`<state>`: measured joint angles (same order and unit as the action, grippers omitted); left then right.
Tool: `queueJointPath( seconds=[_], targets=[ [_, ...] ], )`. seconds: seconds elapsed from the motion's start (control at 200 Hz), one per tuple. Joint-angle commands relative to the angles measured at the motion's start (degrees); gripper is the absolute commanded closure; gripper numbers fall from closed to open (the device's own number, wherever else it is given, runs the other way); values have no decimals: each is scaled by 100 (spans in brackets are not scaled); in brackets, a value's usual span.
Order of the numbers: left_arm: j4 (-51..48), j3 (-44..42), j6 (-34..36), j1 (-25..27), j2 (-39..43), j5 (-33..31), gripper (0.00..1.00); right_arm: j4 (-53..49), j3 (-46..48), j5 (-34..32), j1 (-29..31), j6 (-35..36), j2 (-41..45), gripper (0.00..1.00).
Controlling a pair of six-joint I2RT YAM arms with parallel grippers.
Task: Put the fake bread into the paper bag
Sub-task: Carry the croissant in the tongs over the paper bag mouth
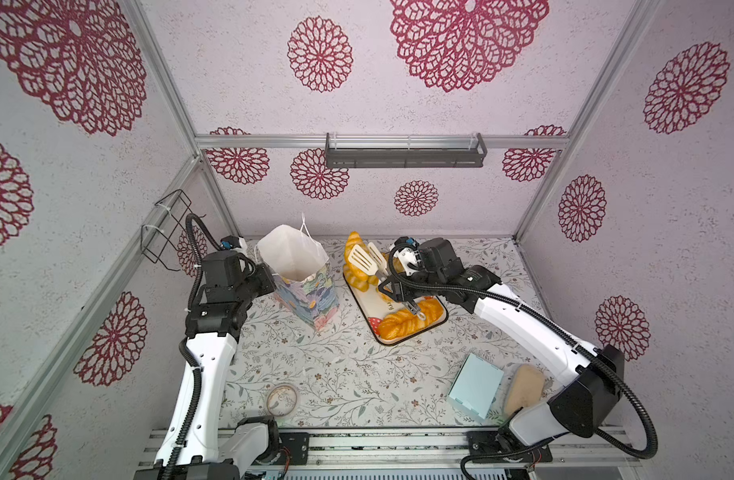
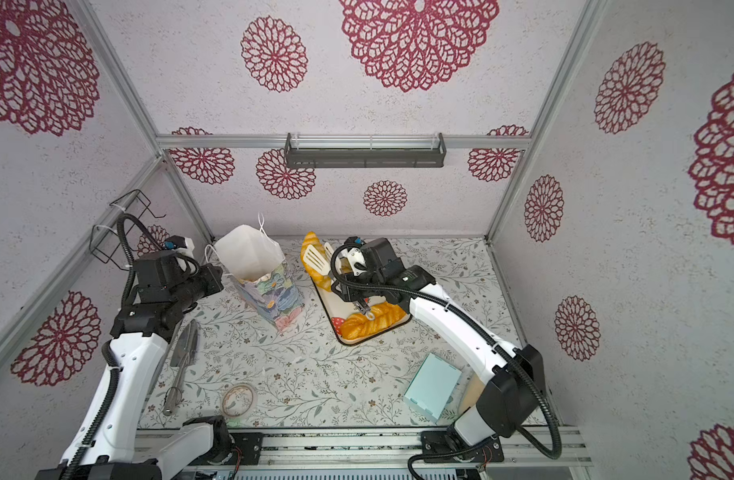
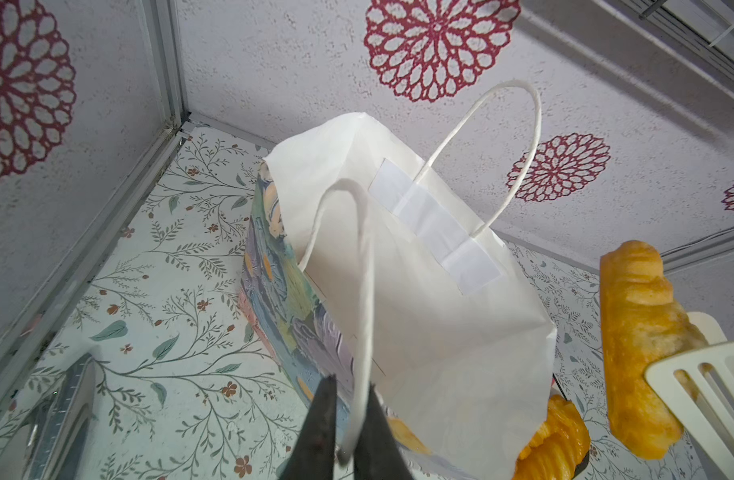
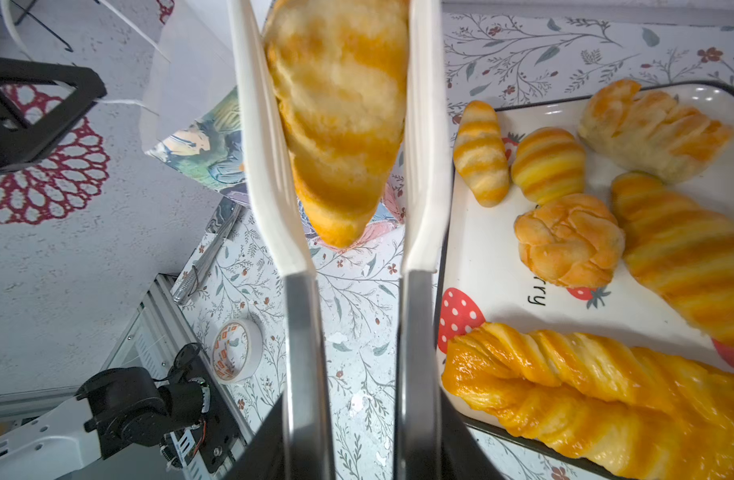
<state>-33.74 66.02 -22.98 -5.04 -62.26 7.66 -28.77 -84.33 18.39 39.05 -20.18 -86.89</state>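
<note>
Glossy braided loaf (image 4: 585,386), matt paper bag (image 3: 440,332), metal-handled tongs (image 4: 305,374)

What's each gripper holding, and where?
Left gripper pinches the white string handle of the flowered paper bag. Right gripper squeezes white-tipped tongs by their metal arms, clamping a golden toy pastry.

Seven fake bread pieces (image 4: 598,395): two small croissants (image 4: 479,153), one knotted bun (image 4: 571,241), four larger loaves (image 4: 685,266). One paper bag (image 1: 307,299), one tray (image 4: 494,270), one pair of tongs (image 4: 269,166).

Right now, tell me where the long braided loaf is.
In both top views the braided loaf lies across the near end of the strawberry tray, to the right of the paper bag.
</note>
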Motion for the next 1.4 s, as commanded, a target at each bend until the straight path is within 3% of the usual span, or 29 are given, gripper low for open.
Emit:
queueJointPath(
  seconds=[0.0,0.625,1.396],
  targets=[
    [87,-46,-39,-50,21,0,87,557,-311,288,50,-24,252,58],
    [78,-54,-24,-50,50,-36,87,1187,-1185,735,549,-124,-492,58],
    [82,-73,-29,-50,100,-17,87,1445,-2417,1173,666,-362,-1899,58]
  ],
)
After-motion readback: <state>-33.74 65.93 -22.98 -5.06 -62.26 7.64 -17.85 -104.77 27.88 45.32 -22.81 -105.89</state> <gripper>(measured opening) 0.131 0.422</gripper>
